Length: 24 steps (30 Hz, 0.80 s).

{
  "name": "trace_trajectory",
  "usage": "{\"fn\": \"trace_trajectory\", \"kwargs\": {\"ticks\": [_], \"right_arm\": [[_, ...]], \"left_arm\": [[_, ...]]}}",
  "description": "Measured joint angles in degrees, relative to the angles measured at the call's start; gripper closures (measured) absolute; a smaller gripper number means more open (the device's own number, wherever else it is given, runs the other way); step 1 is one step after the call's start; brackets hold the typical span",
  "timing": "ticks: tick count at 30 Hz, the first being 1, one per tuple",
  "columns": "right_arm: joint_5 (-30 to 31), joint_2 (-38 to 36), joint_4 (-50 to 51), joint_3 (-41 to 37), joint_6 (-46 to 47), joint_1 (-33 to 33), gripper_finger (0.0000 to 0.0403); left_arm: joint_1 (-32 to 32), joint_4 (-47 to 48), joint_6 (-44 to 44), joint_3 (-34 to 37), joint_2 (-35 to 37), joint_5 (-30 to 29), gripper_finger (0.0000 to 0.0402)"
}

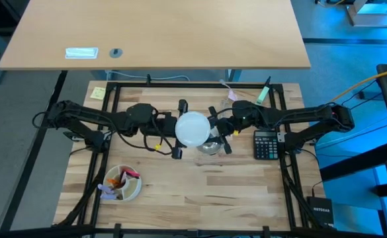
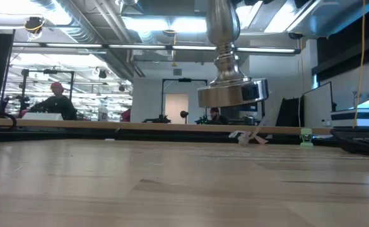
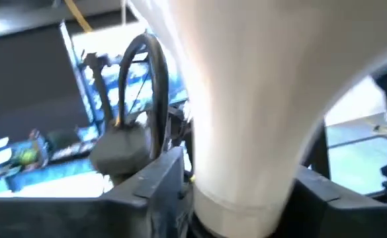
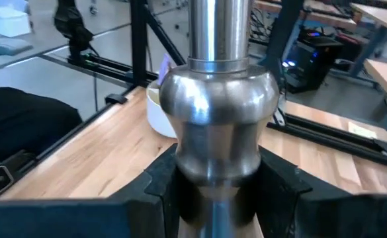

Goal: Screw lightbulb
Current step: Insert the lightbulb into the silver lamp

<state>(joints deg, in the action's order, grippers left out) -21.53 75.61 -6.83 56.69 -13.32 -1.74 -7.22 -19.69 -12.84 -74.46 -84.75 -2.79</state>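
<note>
The white frosted lightbulb (image 1: 193,129) sits at the table's middle, between both grippers; in the left wrist view its neck (image 3: 246,99) fills the picture. Below it is the silvery stand (image 2: 231,63), whose flared base (image 1: 210,147) shows beside the globe from above. My left gripper (image 1: 179,129) is opening around the bulb. My right gripper (image 1: 218,130) is shut on the stand (image 4: 218,112). The join of bulb and stand is hidden. My left gripper (image 3: 243,192) has the bulb's tapering neck (image 3: 239,198) loose between its two fingers (image 3: 157,185), coming level from the table's left. The bulb is clear of the table, globe up. My right gripper (image 4: 216,192) pinches the stand's stem at its round bulge (image 4: 216,165) between its two fingers (image 4: 163,185), coming level from the table's right, fingers across the stem. The stand is upright, and its base (image 2: 231,94) hangs clear of the table.
A black calculator (image 1: 267,144) lies right of the grippers. A white bowl (image 1: 124,183) with small items stands at the near left. A yellow note (image 1: 98,92) and a green item (image 1: 264,94) lie at the far edge. People (image 2: 55,101) show in the room beyond.
</note>
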Motion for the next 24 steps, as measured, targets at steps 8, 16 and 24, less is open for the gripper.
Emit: {"fn": "trace_trajectory", "kwargs": {"ticks": [8, 16, 24], "right_arm": [[4.9, 0.0, -0.1, 0.0, 0.6, 0.0, 0.0263], [9.0, -0.3, -0.5, 0.2, 1.2, -0.1, 0.0263], [9.1, -0.3, -0.5, 0.2, 1.2, -0.1, 0.0263]], "left_arm": [[-0.2, 0.9, 1.9, 0.0, 0.9, -4.1, 0.0142], [-1.8, 7.6, 2.1, 0.1, 6.3, -7.7, 0.0115], [-2.6, 21.0, 5.6, 0.0, 12.0, -12.3, 0.0116]]}}
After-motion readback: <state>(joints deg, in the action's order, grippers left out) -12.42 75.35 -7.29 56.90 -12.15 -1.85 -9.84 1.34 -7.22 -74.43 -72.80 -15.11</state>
